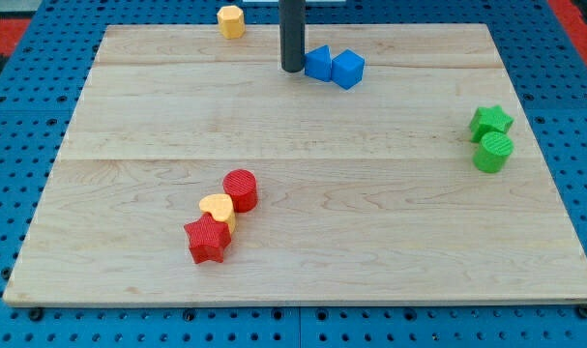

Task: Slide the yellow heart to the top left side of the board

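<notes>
The yellow heart point(218, 210) lies in the lower left-middle of the wooden board point(129, 116), wedged between a red cylinder point(241, 189) up to its right and a red star point(207, 240) below it, touching both. My tip point(292, 69) is near the board's top centre, far above the heart, just left of a blue block point(318, 63).
A blue cube point(348, 69) touches the other blue block near the top centre. A yellow hexagon point(231, 20) sits at the top edge, left of the rod. A green star point(490, 122) and a green cylinder point(492, 152) stand together at the right.
</notes>
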You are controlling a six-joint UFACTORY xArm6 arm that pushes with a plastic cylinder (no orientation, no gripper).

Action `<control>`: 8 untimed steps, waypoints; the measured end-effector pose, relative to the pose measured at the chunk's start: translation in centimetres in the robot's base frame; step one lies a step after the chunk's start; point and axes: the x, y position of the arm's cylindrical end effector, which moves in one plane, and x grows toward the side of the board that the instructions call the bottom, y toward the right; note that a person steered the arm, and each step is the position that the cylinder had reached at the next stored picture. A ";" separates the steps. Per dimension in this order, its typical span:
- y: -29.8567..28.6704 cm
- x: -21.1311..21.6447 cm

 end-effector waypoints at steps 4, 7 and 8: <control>-3.0 26.5; -10.5 20.8; -9.5 17.7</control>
